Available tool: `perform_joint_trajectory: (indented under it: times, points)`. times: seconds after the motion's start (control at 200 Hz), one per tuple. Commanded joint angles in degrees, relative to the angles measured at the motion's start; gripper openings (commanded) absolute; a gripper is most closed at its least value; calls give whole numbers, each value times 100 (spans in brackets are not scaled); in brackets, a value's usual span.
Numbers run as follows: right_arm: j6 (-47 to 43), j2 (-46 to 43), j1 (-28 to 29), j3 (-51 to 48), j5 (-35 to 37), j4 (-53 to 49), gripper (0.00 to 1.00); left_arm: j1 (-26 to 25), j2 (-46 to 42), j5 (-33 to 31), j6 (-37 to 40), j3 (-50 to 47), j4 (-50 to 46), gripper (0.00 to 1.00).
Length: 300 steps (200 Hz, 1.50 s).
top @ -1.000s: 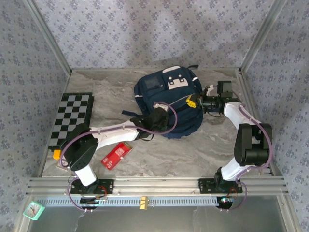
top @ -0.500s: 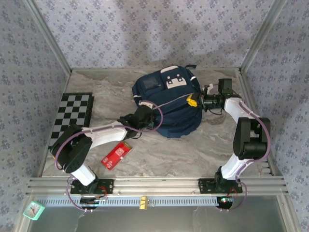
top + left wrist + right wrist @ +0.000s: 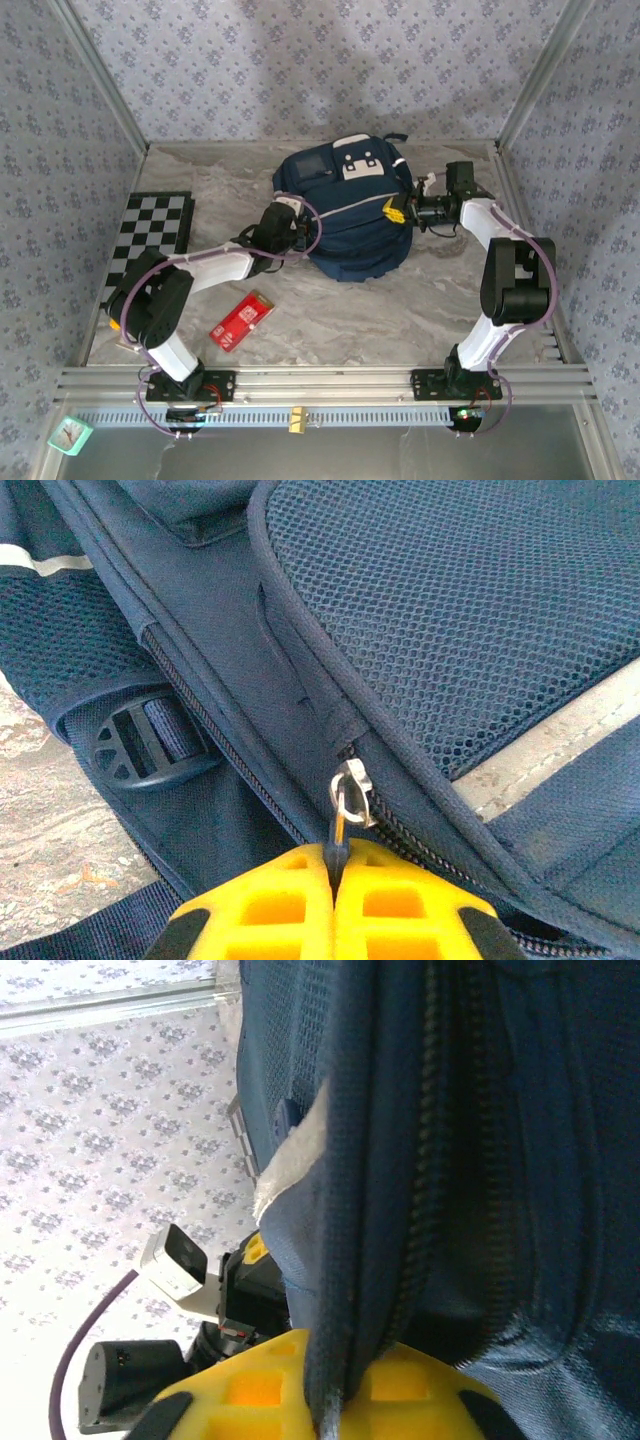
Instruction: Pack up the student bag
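The student bag (image 3: 350,215), a navy backpack with white trim, lies at the back middle of the table. My left gripper (image 3: 283,215) is at the bag's left side. In the left wrist view this gripper (image 3: 333,852) is shut on the dark tab of the metal zipper pull (image 3: 347,795), beside the mesh panel of the bag (image 3: 450,630). My right gripper (image 3: 397,212) is at the bag's right side. Its yellow fingers (image 3: 250,1385) are pinched on a fold of the bag's edge (image 3: 360,1210) next to the zipper teeth.
A black-and-white checkered board (image 3: 150,245) lies at the left edge. A red packet (image 3: 241,320) sits on the marble top in front of the bag. A black strap buckle (image 3: 135,745) lies on the bag's side. Patterned walls stand close on three sides.
My left gripper has travelled up and to the left along the bag's edge, drawing the zipper pull with it. The right gripper has stayed at the bag's right side.
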Motion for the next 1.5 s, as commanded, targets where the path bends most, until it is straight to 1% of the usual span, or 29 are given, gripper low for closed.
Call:
perform_joint_trajectory:
  times: [0.0,0.075,0.135,0.16,0.24,0.34,0.4,0.49,0.6,0.66,0.74,0.775,0.8,0.83,0.905,0.94,1.044,1.119,1.189,1.279,1.369,1.439,1.494]
  points:
    - [-588,-187,-28,301,389,-496,26,151,-338,-221,-171,108,-762,16]
    - [-936,-439,-26,206,696,-820,38,140,-621,-44,-346,25,-1224,31]
    - [-1103,-710,-21,158,996,-1016,46,122,-901,-8,-550,-91,-1608,37]
    - [-1143,-830,-11,-83,1140,-1077,48,108,-1037,11,-668,-174,-1752,40]
    - [-1242,-1277,14,-409,1564,-1288,54,88,-1494,-24,-1126,-403,-2257,48]
    - [-1174,-1826,201,-835,2016,-1247,59,96,-1952,-239,-1701,-464,-3425,59]
    - [-1137,-2009,536,-994,2219,-1229,61,117,-2192,-275,-1978,-528,-3989,62]
    - [-1061,-2093,1236,-1136,2630,-1153,61,135,-2598,-292,-2305,-690,-4601,66]
    - [-768,-1989,2068,-1329,2801,-616,62,183,-3066,-300,-2698,-803,-5410,72]
    - [-687,-1905,2550,-1337,3023,-359,62,241,-3274,-386,-2927,-830,-5856,75]
    - [-700,-1734,3178,-1301,3475,-51,63,290,-3547,-622,-3318,-955,-6302,82]
    - [-681,-1625,3377,-1292,3602,84,64,340,-3664,-560,-3547,-1083,-6334,84]
    - [-678,-1536,3488,-1299,3645,191,64,363,-3740,-437,-3638,-1167,-6301,87]
    - [-570,-1411,3608,-1316,3637,353,64,368,-3841,-398,-3737,-1241,-6330,93]
    - [-424,-1161,3873,-1340,3609,696,64,370,-4011,-617,-4018,-1336,-6691,99]
    - [-387,-1062,4004,-1331,3657,810,64,406,-4071,-629,-4110,-1359,-6859,100]
    - [-458,-737,4331,-1139,3765,834,64,412,-4334,-349,-4301,-1637,-6824,100]
    - [-474,-588,4448,-1086,3923,784,63,430,-4482,-346,-4507,-1908,-6895,100]
    - [-430,-507,4480,-1178,3986,938,63,438,-4612,-338,-4531,-2103,-6794,100]
    - [-350,-384,4475,-1209,3933,1065,63,464,-4672,-124,-4506,-2325,-6338,100]
    - [-280,-280,4490,-1147,3896,1096,63,480,-4527,78,-4473,-2477,-5938,100]
    - [-233,-209,4548,-1088,3861,1142,63,491,-4349,136,-4448,-2493,-5752,97]
    - [-219,-103,4607,-975,3843,1046,63,491,-4288,275,-4382,-2509,-5435,95]
